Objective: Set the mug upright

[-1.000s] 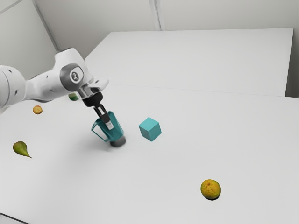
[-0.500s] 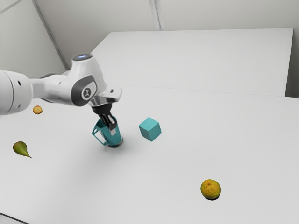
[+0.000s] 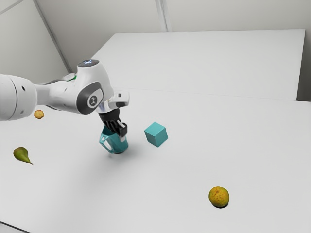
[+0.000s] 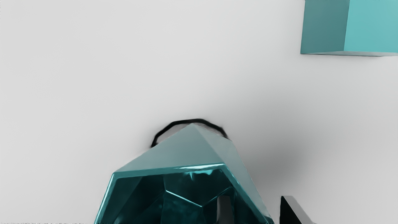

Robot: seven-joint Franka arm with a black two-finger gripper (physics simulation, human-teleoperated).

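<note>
At the mug's rim is my gripper [image 3: 119,133], with the teal, faceted mug [image 3: 114,142] standing close to upright, its base on the table and its handle toward the exterior view's left. In the wrist view, the gripper [image 4: 257,209] is open across the wall of the mug [image 4: 174,155]: one finger [image 4: 224,209] is inside the mouth, the other [image 4: 293,211] outside with a gap to the wall. Part of a dark ring around the base shows past the body. The lower part of the mouth is cut off there.
A teal cube [image 3: 156,134] sits a short way from the mug, toward the exterior view's right. An orange-green fruit [image 3: 219,197] lies nearer the camera. A pear [image 3: 22,155] and a small orange fruit [image 3: 39,114] are at the exterior view's left on the white table [image 3: 252,145].
The mug has swung from a clear lean to nearly upright, its base settling on the table. My hand has tipped to point more steeply down and shifted toward the exterior view's right; the fingers now stand apart.
</note>
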